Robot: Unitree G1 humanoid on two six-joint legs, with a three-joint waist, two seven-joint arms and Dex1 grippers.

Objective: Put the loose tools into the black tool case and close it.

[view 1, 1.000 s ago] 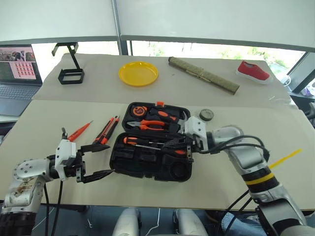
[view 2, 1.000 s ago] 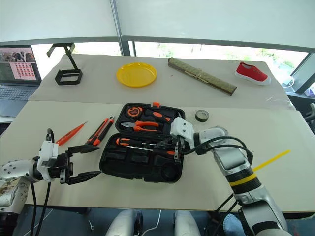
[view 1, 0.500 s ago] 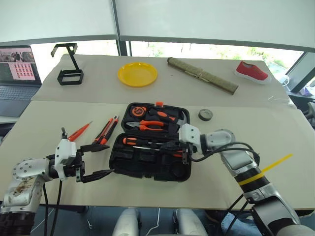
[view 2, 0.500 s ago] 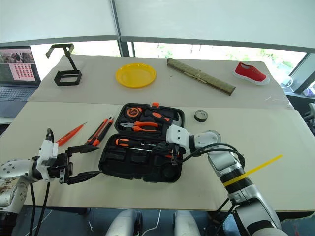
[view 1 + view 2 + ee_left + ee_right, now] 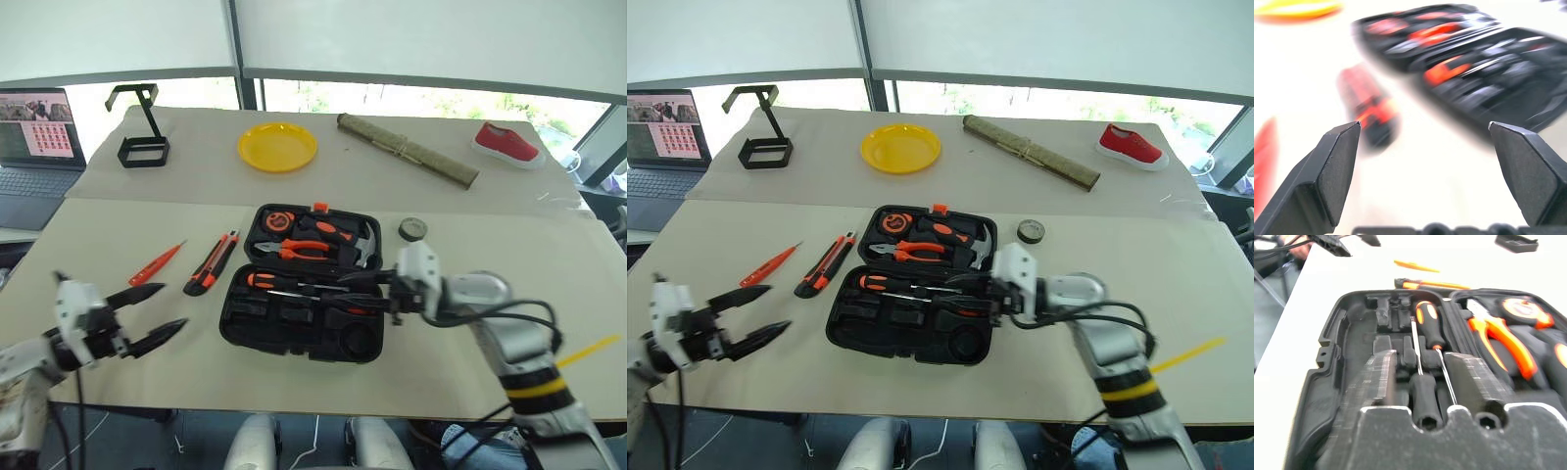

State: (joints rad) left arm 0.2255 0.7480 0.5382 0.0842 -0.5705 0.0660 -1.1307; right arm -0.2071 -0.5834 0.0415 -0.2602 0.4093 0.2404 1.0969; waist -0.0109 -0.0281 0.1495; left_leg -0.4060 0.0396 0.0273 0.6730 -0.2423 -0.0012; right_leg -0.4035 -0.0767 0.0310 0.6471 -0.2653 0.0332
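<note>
The black tool case lies open mid-table. Two orange-and-black screwdrivers lie head to tail in its near half; pliers and a hammer sit in the far half. My right gripper hovers over the case's right side, open, its fingers either side of a screwdriver handle without gripping it. Left of the case lie the utility knife and the slim orange screwdriver. A dark round roll sits to the case's right. My left gripper is open and empty near the table's front left.
On the far table stand a yellow plate, a black wire-frame stand, a rolled mat and a red shoe. A laptop is at the far left. A yellow strip lies at the right.
My right gripper has opened and drawn back to the right, leaving the screwdriver in its slot. My left gripper has swung left, away from the case.
</note>
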